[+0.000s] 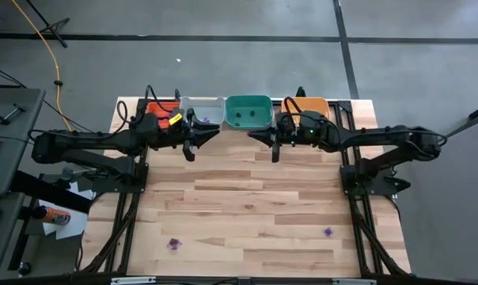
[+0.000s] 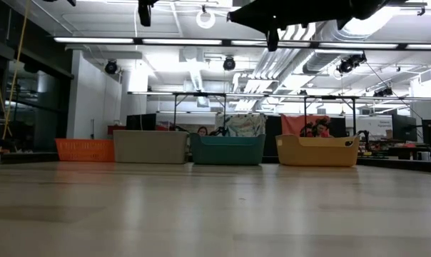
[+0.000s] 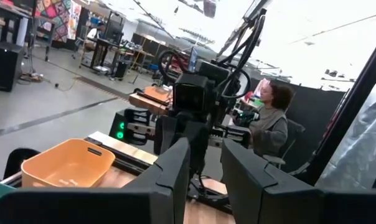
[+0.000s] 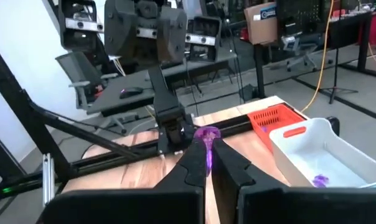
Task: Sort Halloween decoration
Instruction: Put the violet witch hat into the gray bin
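Right end effector (image 4: 208, 152) was clamped on a purple trinket (image 4: 206, 134), raised near the worktop's far edge for binning. Left end effector (image 3: 205, 168) stood narrowly parted, empty. Two purple trinkets (image 1: 173, 244) lay near the front edge.

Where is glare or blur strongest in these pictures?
Low view: ceiling lights glare, and the near tabletop is soft. Left wrist view: the upper background is washed out white. Right wrist view: the purple trinket between the right gripper fingertips looks sharp.

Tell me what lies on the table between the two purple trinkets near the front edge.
Nothing: in the high view, bare wood runs from the left purple trinket to the right purple trinket.
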`<state>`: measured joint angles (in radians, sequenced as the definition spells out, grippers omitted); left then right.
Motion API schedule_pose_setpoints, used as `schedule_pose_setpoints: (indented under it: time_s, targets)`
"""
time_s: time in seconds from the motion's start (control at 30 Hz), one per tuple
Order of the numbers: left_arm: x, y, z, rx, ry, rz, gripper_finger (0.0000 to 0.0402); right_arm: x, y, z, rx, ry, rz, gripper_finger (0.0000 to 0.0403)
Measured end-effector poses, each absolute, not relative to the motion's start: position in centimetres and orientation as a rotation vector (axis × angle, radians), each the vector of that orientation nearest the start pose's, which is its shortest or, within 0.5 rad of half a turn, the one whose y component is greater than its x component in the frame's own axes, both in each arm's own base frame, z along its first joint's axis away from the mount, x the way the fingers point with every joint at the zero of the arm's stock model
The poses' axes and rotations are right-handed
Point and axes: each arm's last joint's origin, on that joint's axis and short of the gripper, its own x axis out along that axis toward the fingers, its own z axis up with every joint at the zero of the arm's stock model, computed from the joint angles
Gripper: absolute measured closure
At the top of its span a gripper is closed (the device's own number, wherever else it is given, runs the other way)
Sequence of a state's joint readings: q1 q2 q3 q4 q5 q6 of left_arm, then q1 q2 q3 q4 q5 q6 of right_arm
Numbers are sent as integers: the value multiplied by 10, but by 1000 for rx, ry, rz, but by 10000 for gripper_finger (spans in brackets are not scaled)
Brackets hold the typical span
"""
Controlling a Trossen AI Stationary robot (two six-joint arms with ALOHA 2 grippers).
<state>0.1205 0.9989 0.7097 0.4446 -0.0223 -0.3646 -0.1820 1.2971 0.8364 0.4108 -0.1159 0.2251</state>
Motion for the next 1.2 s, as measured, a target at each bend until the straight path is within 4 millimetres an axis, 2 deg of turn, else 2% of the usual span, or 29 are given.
schedule_pose_setpoints:
  time_s: [0.37, 0.57, 0.67, 0.77, 0.97, 1.07, 1.2]
  targets:
    - [222, 28, 331, -345, -207, 123, 319, 294, -49, 289, 237, 64, -68, 402]
    - [222, 28, 331, -346, -208, 123, 319, 294, -51, 291, 209, 48, -131, 402]
    - [222, 28, 332, -353, -223, 120, 319, 301, -56, 285, 268, 60, -210, 402]
    - [220, 28, 341, -357, -318, 101, 319, 323, -70, 280, 321, 85, -228, 402]
    - [214, 27, 356, -320, -485, 74, 319, 395, -111, 272, 386, 131, -319, 401]
    - [213, 27, 359, -319, -510, 70, 319, 426, -136, 262, 472, 169, -380, 395]
    - [213, 27, 358, -323, -507, 70, 319, 455, -166, 242, 612, 256, -501, 385]
